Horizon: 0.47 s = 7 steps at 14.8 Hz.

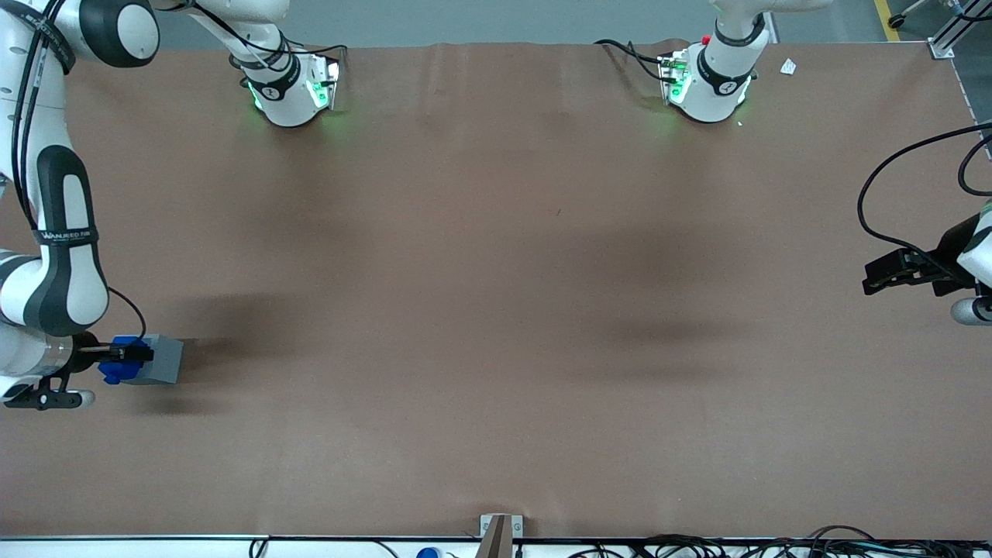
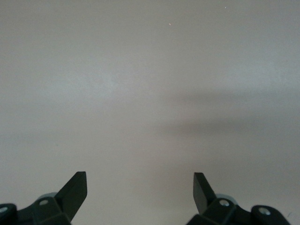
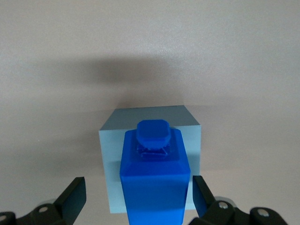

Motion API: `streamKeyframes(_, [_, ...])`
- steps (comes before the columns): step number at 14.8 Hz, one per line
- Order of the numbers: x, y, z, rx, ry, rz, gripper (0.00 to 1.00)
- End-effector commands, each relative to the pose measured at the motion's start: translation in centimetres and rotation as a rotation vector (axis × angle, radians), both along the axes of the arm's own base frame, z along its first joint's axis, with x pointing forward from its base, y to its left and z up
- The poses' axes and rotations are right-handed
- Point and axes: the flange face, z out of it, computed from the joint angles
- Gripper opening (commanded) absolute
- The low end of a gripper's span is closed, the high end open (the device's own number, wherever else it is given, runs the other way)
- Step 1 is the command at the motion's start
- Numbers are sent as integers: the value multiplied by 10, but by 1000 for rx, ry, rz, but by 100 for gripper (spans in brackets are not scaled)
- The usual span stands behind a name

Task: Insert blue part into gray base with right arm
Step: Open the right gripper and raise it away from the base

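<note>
The gray base (image 1: pixel 160 360) is seen on the brown table (image 1: pixel 496 310), toward the working arm's end and nearer the front camera than the arm bases. The blue part (image 3: pixel 154 178) is set against the face of the gray base, its raised stub (image 3: pixel 153 133) visible. The right arm (image 1: pixel 54 256) holds its gripper (image 3: pixel 138 199) around the blue part with the fingers (image 3: pixel 74 196) spread, clear of its sides.
</note>
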Motion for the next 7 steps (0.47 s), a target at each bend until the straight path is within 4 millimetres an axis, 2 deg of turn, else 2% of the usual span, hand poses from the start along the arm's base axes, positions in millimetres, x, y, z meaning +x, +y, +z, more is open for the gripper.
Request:
streamKeyframes(1, [0, 3, 8, -6, 13, 9, 100])
streamKeyframes(3, [1, 6, 20, -1, 31, 12, 100])
streamKeyframes(5, [5, 12, 45, 9, 69, 15, 100])
streamKeyframes(6, [5, 14, 60, 16, 89, 12, 100])
streamKeyframes(7, [7, 21, 93, 18, 81, 13, 100])
